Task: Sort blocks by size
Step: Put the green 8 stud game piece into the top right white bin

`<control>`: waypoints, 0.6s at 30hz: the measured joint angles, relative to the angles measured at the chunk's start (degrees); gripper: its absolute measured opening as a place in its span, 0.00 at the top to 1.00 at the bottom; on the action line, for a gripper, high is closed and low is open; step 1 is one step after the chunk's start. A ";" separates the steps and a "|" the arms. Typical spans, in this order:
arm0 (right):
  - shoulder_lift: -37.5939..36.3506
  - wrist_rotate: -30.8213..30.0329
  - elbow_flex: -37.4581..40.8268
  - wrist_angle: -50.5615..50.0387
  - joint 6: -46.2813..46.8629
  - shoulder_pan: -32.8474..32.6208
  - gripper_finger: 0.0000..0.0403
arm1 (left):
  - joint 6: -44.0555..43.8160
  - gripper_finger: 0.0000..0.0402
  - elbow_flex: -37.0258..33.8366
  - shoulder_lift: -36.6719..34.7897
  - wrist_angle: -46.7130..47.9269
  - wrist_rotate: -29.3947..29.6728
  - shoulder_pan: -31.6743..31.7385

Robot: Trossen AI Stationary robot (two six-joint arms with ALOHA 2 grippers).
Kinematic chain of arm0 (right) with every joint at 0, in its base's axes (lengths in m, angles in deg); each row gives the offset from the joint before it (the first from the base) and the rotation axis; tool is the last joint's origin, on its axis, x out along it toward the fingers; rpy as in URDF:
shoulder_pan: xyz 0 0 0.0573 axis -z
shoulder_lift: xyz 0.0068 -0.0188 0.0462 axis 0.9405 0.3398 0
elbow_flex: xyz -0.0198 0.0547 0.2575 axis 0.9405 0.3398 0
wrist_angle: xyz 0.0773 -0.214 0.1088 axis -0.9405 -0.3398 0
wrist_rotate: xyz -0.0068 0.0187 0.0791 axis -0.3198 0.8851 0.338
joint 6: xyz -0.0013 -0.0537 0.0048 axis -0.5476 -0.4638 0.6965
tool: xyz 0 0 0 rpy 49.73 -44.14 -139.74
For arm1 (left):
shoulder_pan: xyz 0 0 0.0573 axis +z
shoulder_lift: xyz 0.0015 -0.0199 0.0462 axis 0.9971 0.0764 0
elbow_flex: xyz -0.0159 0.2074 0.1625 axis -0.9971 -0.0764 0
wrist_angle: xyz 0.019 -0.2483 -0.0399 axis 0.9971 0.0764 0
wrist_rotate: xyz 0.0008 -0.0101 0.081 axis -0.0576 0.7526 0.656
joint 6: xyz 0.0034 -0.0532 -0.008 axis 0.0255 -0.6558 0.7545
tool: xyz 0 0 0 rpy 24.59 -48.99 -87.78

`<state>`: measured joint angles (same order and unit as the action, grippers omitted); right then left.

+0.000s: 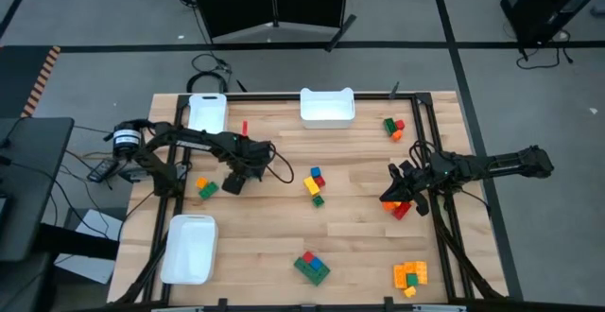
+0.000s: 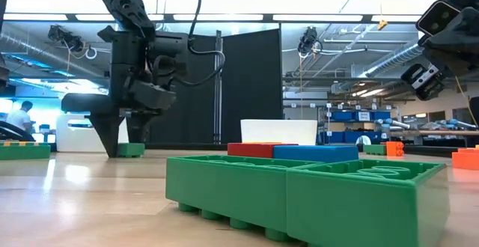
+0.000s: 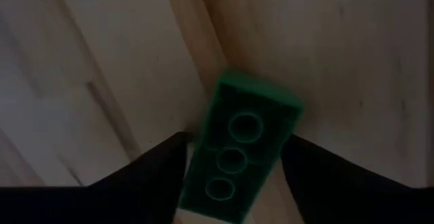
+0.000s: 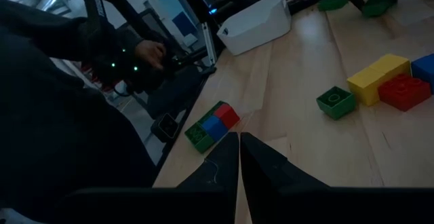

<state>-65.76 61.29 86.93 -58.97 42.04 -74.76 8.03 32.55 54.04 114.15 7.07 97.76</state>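
My left gripper (image 1: 234,182) points straight down at the table's left middle, and its fingers close on a long green block (image 3: 237,149) that lies flat on the wood; the low view shows that block (image 2: 131,149) between the fingers. An orange-and-green pair (image 1: 204,188) lies just left of it. Other blocks lie in clusters: yellow, blue, red and green at the middle (image 1: 315,184), green, blue and red near the front (image 1: 310,267), orange and yellow at front right (image 1: 409,274). My right gripper (image 1: 392,195) is shut and waits at the right edge over red and orange blocks (image 1: 402,208). My left gripper pinches the green block's two long sides (image 3: 203,157) between its two fingers, studs facing down. The fingers come from above, pointing down, and lie across the block. The block rests flat on the table.
Three white trays stand on the table: far left (image 1: 206,113), far middle (image 1: 327,106) and front left (image 1: 189,248). A small block cluster (image 1: 393,127) lies far right. Bare wood lies between the middle cluster and the right arm. A thin red piece (image 1: 244,128) lies near the far-left tray.
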 joint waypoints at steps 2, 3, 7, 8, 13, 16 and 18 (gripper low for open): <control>0.00 0.00 0.00 0.00 -0.02 -0.02 0.93 | -1.29 0.49 -0.01 0.01 0.11 -0.37 0.00; 0.00 0.00 0.00 0.00 0.00 -0.02 0.93 | -1.91 0.52 -0.02 0.02 0.15 -0.51 0.00; 0.00 0.00 0.00 0.00 -0.01 -0.01 0.93 | -3.77 0.59 -0.02 0.03 0.34 -0.64 -0.18; 0.00 0.00 -0.02 0.01 -0.01 -0.02 0.93 | -4.36 0.60 -0.02 0.03 0.36 -0.57 -0.27; 0.00 0.00 0.00 0.00 0.00 0.00 0.93 | -7.81 0.61 0.32 0.10 0.69 -0.11 -0.81; 0.00 0.00 0.00 0.01 -0.02 -0.01 0.93 | -9.90 0.61 1.48 0.36 1.24 0.25 -0.92; 0.00 0.00 0.00 0.00 -0.02 0.00 0.93 | -11.05 0.61 2.89 0.40 0.48 0.60 -0.90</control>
<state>-65.76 61.29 86.93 -58.97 42.02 -74.76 -3.02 35.44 54.44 114.63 7.68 96.87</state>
